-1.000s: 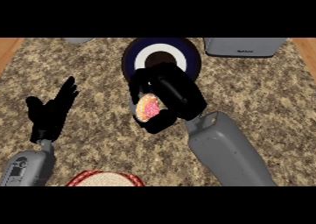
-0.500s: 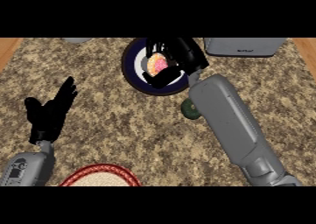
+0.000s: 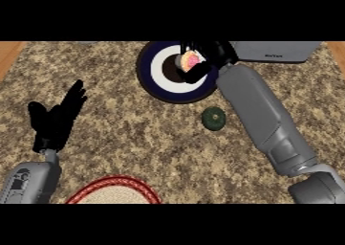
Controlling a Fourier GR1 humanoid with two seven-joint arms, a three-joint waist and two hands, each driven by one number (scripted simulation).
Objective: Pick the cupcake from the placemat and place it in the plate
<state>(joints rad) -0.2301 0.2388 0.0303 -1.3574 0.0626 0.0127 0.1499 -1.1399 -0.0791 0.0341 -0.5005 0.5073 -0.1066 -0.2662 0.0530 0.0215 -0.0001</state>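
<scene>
The cupcake (image 3: 189, 61), pink-topped with a pale wrapper, is over the white ring of the dark blue plate (image 3: 155, 83) at the back of the counter. My right hand (image 3: 207, 60) is stretched far forward and curls round the cupcake, partly hiding it. Whether the cupcake touches the plate cannot be told. The red-rimmed woven placemat (image 3: 117, 190) shows at the lower edge, with nothing visible on it. My left hand (image 3: 57, 122) rests open at the left, fingers up, well away from both.
A small dark green round object (image 3: 216, 117) lies on the granite counter just left of my right forearm. A grey appliance (image 3: 277, 50) stands at the back right. Wooden floor shows at both sides past the counter's edges.
My right hand has carried the cupcake forward from mid-counter to over the plate's white ring. The green object behind the arm has come into sight. The left hand has stayed put.
</scene>
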